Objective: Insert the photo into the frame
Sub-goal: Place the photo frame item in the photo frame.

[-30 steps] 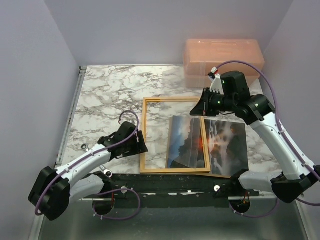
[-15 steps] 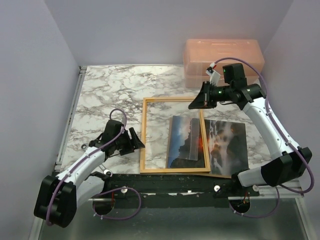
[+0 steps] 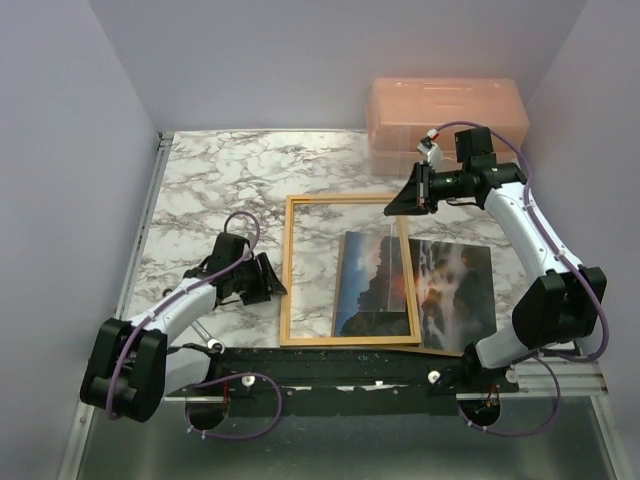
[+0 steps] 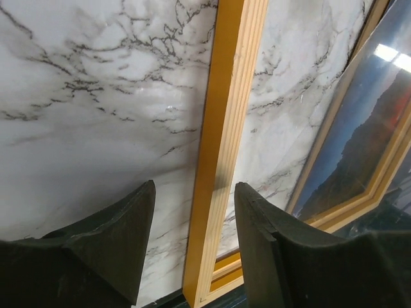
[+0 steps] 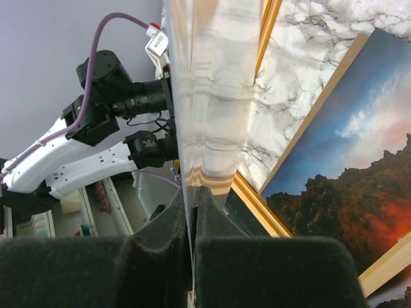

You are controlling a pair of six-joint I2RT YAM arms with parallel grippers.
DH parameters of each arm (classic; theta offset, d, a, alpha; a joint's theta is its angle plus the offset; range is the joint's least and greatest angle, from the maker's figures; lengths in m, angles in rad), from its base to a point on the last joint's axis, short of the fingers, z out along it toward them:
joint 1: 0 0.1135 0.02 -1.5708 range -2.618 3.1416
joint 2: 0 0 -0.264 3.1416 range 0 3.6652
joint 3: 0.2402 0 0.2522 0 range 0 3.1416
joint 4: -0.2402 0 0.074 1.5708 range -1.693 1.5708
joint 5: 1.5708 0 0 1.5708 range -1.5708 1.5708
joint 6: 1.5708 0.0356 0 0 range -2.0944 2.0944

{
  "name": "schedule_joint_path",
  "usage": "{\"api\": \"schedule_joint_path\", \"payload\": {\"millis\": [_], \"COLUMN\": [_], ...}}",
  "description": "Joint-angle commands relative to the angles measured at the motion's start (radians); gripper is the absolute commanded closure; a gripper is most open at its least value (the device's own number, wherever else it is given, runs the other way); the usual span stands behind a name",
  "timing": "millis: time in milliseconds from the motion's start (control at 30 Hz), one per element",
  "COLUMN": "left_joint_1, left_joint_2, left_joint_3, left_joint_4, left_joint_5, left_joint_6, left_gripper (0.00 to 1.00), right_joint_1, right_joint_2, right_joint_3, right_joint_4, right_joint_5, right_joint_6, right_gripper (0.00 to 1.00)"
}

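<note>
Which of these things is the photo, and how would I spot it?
Find the marble table, then the orange wooden frame near its middle. The photo lies under the frame's right rail, the only thing bearing a picture: red glow, dark rocks, cloudy blue sky.

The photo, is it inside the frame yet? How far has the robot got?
Not yet. Done: the frame lies flat on the table. In hand: the right gripper pinches a clear sheet lifted above the frame, and the left gripper stands open astride the frame's left rail. Left: the photo lies under the right rail, half outside, and must be seated inside.
</note>
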Motion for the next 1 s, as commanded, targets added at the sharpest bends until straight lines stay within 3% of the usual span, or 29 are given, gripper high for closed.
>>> {"api": "schedule_joint_path", "payload": {"millis": [0, 367, 633, 967], "left_joint_1": [0.005, -0.001, -0.046, -0.061], "left_joint_2": [0.079, 0.198, 0.219, 0.207], "left_joint_3": [0.066, 0.092, 0.144, 0.186], "left_joint_4": [0.04, 0.073, -0.026, -0.1], "left_joint_5": [-0.005, -0.014, -0.124, -0.157], "left_joint_6": [0.051, 0.056, 0.09, 0.148], "left_gripper": [0.48, 0.53, 0.6, 0.82], "right_joint_1": [-0.005, -0.004, -0.003, -0.003], "right_joint_2": [0.021, 0.035, 0.03, -0.008], "right_joint_3": [-0.008, -0.049, -0.07, -0.151], "right_joint_4": [-0.009, -0.006, -0.008, 0.045], "right_joint_5": [-0.007, -0.004, -0.014, -0.038], "right_joint_6": [-0.04, -0.049, -0.057, -0.034], "right_gripper": [0.99, 0.99, 0.99, 0.99]}}
